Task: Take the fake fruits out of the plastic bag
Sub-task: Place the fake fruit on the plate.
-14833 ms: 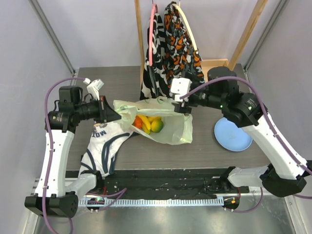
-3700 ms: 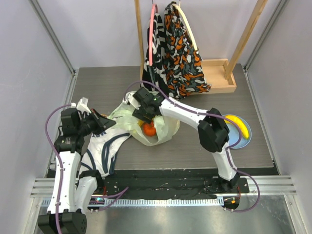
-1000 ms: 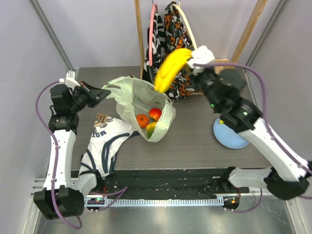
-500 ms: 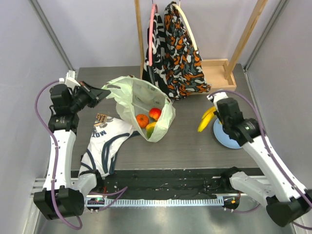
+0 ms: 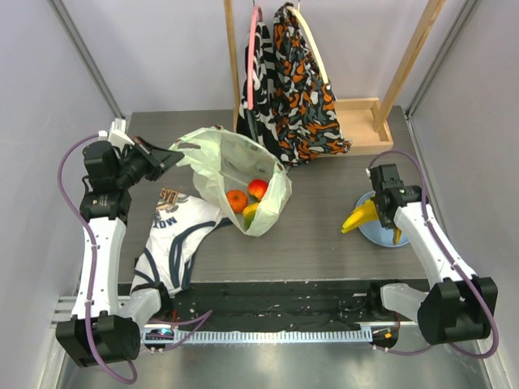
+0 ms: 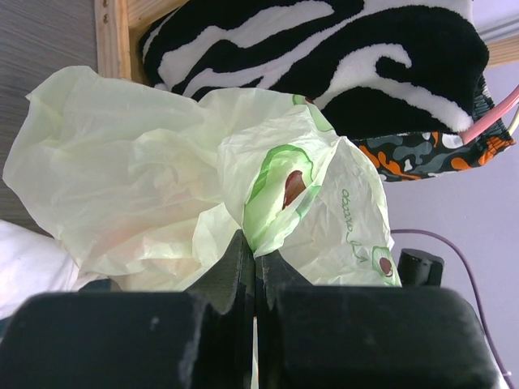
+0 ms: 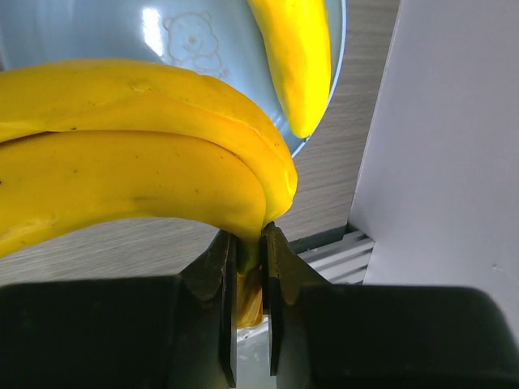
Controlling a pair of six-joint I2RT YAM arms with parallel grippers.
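The plastic bag (image 5: 212, 166) stands open mid-table, pale green with avocado prints (image 6: 280, 182). Inside it lie fake fruits: an orange one (image 5: 236, 200), a red one (image 5: 258, 189) and a yellow-green piece (image 5: 250, 212). My left gripper (image 5: 168, 154) (image 6: 254, 247) is shut on the bag's upper edge, holding it up. My right gripper (image 5: 377, 204) (image 7: 249, 239) is shut on the stem of a yellow banana bunch (image 5: 359, 217) (image 7: 138, 170) above the blue plate. Another banana (image 7: 296, 57) lies on that plate.
A white garment with navy stripes (image 5: 174, 243) lies near the front left. Black-white and orange patterned cloths (image 5: 292, 89) hang from a wooden rack (image 5: 365, 130) at the back. A side wall (image 7: 442, 162) stands close to the right of the plate.
My right arm has carried the banana bunch from high above the bag down and right to the blue plate. The left gripper has shifted a little, still holding the bag.
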